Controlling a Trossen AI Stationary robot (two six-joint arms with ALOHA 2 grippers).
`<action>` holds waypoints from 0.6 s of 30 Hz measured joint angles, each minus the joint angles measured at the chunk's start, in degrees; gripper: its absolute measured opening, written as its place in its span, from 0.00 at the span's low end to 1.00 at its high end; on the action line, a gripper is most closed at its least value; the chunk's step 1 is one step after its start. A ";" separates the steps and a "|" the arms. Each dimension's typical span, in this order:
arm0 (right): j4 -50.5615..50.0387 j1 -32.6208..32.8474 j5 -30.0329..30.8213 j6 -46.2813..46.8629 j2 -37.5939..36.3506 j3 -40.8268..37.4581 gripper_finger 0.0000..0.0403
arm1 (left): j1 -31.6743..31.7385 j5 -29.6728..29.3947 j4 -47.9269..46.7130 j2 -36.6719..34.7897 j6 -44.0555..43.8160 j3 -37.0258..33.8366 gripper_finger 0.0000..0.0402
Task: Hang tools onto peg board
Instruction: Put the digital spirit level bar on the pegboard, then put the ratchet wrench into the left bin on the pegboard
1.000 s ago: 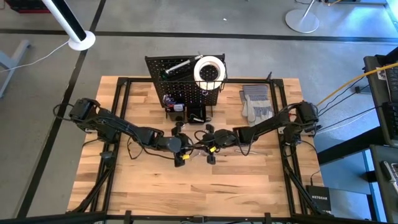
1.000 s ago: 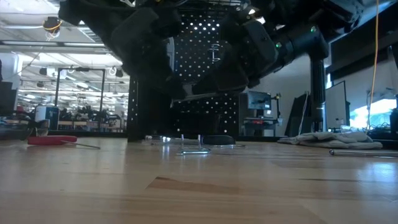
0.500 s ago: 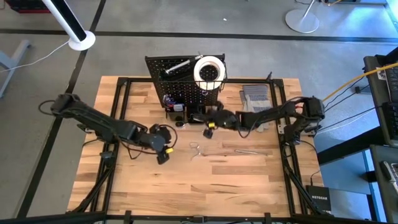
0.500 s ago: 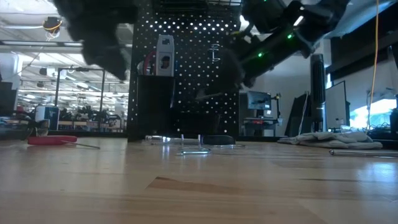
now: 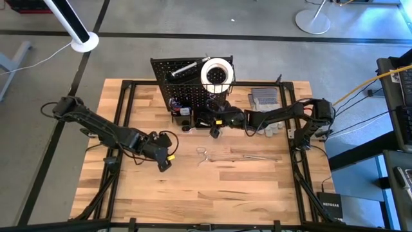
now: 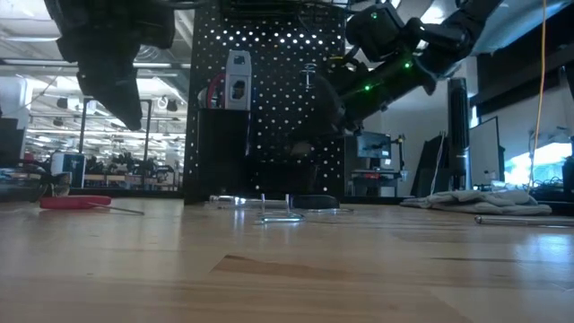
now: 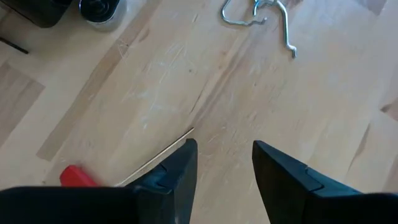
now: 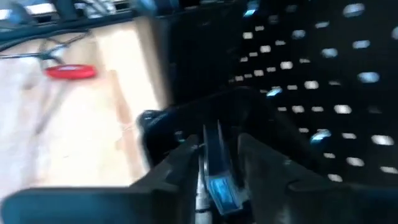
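Peg board [image 5: 187, 80] stood at table's [image 5: 257, 193] far edge; we had R gripper [image 5: 214, 132] right at its base, jaws opening to let go of a slim tool [image 8: 214, 163]; L gripper [image 5: 164, 161] well apart, jaws spread, empty

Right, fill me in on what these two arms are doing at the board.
The right arm's tool is at the foot of the peg board, with a thin metal piece just in front of it above a small black bin. The left arm's tool is open and empty above the table, near a loose wire hook.
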 joint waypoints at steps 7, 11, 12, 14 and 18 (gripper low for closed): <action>-10.29 0.04 -5.89 0.18 -5.16 0.17 0.47 | 0.02 -0.04 1.57 0.02 0.08 -0.53 0.36; -24.14 0.21 -8.87 -0.03 -12.96 0.59 0.52 | 0.02 -0.12 9.19 0.02 2.67 -3.40 0.36; -27.92 0.53 -9.09 -0.20 -14.64 0.56 0.53 | 0.05 -0.27 11.03 0.02 3.24 -4.23 0.36; -33.36 0.95 -8.29 -1.55 -16.71 0.51 0.53 | 0.15 -0.81 15.20 0.02 4.69 -6.16 0.36; -30.31 1.68 -7.55 -4.16 -16.68 -4.03 0.54 | 0.19 -2.92 20.93 0.09 6.47 -9.24 0.36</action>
